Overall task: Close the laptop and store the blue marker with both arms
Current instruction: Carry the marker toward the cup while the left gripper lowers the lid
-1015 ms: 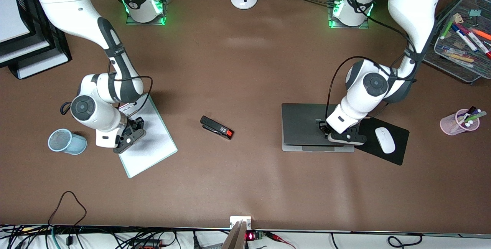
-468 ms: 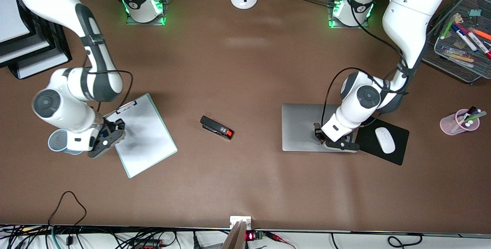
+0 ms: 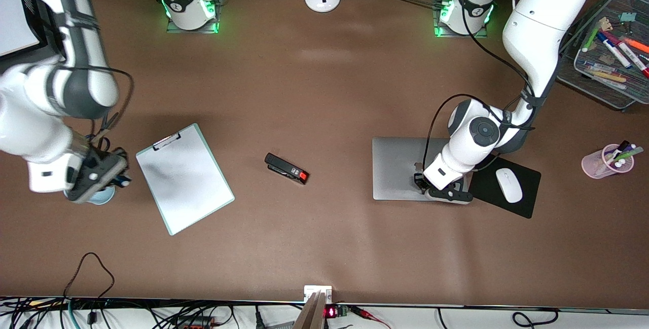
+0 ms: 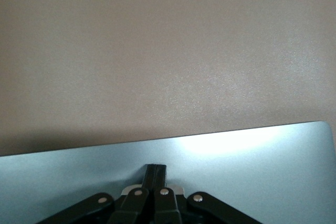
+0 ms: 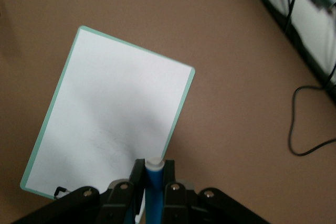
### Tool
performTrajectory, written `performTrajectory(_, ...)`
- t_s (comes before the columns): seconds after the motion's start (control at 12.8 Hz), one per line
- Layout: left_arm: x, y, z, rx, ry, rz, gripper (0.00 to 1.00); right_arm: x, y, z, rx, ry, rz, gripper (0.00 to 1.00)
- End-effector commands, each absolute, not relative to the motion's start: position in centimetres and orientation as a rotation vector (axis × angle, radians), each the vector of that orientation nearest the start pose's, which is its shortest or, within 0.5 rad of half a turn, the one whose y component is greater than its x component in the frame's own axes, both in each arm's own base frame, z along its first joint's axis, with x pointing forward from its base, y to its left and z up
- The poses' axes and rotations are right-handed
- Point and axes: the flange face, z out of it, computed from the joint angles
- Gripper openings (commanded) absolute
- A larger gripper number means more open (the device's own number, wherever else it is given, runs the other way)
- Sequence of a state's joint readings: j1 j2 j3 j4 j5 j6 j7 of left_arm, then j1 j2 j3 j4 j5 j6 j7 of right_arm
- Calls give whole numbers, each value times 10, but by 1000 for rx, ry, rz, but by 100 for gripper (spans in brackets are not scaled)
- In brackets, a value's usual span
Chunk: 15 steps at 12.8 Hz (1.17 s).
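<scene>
While the laptop lies shut and flat in the right half of the front view, its silver lid up, the left gripper presses down on the lid close to the edge nearest the front camera. Its jaws are clenched together with nothing between them; the left wrist view shows the two black fingers meeting on the pale lid, with bare brown table filling the upper part of that frame. Just beside the laptop, toward the left arm's end of the table, a white mouse sits on a black mouse pad. A pink cup of pens stands near the right edge of the front view, and a wire mesh tray of markers sits in the upper right corner.

At the left edge of the front view, the right gripper hangs over a pale blue mesh cup, grasping the blue marker. In the right wrist view the marker stands between the fingers with its white end pointing away from the camera, and a green-edged clipboard lies on the table below. A black stapler with a red tip rests at the centre of the front view, between clipboard and laptop.
</scene>
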<state>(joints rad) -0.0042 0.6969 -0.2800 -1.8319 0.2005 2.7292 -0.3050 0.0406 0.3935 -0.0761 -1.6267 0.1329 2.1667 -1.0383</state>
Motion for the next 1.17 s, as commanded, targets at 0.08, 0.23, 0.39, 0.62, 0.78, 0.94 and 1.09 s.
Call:
performTrajectory(0.08,650,-174,195,-3232,134,-363,0,684,-66,427,-2592,-1520,-409,2)
performTrajectory(0.23,650,-168,228,-3191,141,-275,0,682,-89,427,-2507,-1574,-498,2)
performTrajectory(0.39,646,-167,266,-3142,151,-145,0,677,-109,428,-2454,-1543,-545,2)
performTrajectory(0.62,642,-161,324,-3063,135,55,0,672,-145,432,-2301,-1546,-619,4)
performTrajectory(0.78,637,-165,360,-3035,129,162,0,671,-163,434,-2252,-1577,-701,10)
performTrajectory(0.94,625,-162,393,-2995,173,239,8,668,-179,430,-2200,-1593,-701,5)
performTrajectory(1.09,611,-158,422,-2980,286,289,59,670,-201,419,-2148,-1545,-773,5)
